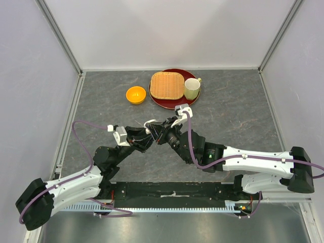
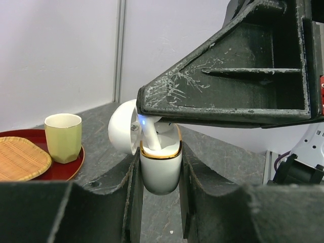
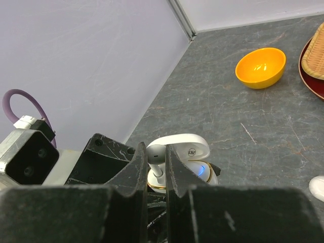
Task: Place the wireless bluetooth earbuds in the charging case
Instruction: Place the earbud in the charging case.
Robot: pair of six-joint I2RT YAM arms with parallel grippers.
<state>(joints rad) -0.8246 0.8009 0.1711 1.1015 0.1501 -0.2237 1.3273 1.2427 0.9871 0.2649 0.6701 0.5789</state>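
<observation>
**Earbud at the mouth of the case: a crooked entry is the main risk**

The right gripper (image 3: 155, 149) pinches a glossy white comma-shaped plastic earbud (image 3: 158, 167) by its head. The stem points past the fingertips into the rounded white plastic charging case with a gold rim (image 2: 161, 172).

If the stem goes down at a slant, it could catch on the rim or twist between the fingers. Too hard a push could also slide the smooth shell down through the left gripper (image 2: 159, 163). The open lid (image 2: 121, 132) stands just beside the right gripper's underside, so a sideways drift might knock it. Letting go before the earbud seats could leave it perched and likely to drop.

The left gripper sits underneath, fingers pressed on opposite flanks of the case and holding it upright. The right gripper reaches in from above it. In the top view both arms bend inward, wrists meeting over the grey table (image 1: 238, 121).

Whether the case already holds an earbud cannot be told.
</observation>
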